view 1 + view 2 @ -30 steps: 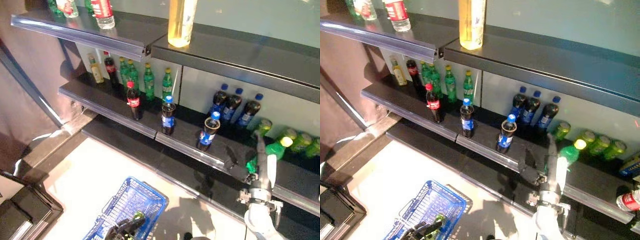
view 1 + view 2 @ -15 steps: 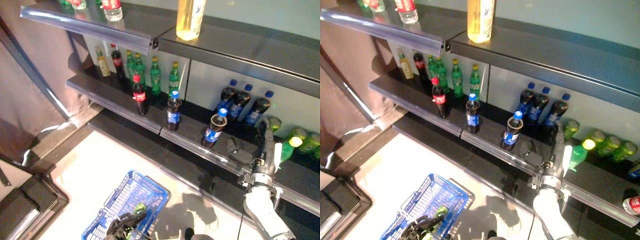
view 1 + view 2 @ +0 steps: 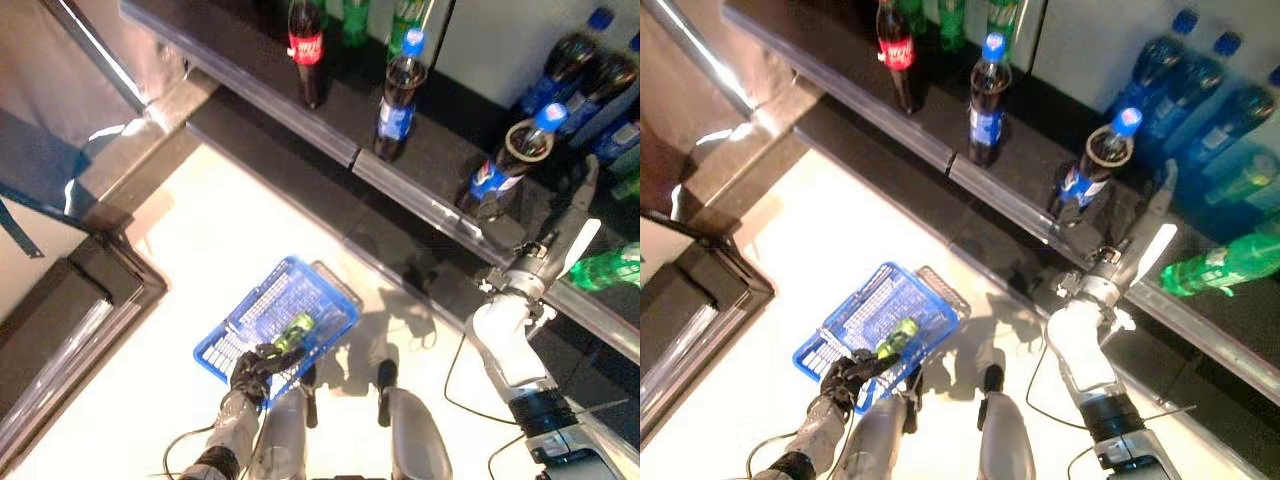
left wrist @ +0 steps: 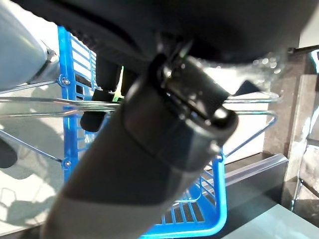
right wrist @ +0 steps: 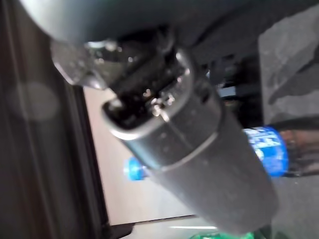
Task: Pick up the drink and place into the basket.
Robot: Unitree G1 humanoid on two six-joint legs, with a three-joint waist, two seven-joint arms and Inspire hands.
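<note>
On its side, green drink [image 3: 611, 266] (label-wrapped).

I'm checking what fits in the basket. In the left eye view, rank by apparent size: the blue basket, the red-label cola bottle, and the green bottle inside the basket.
1. blue basket
2. red-label cola bottle
3. green bottle in the basket, partly hidden

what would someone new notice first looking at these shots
Probably the bright blue basket on the pale floor, held by its wire handles in the robot's left hand, with a green bottle lying inside. Next, the right hand stretched out over the dark shelf where cola bottles stand, beside a green bottle standing upright.
</note>
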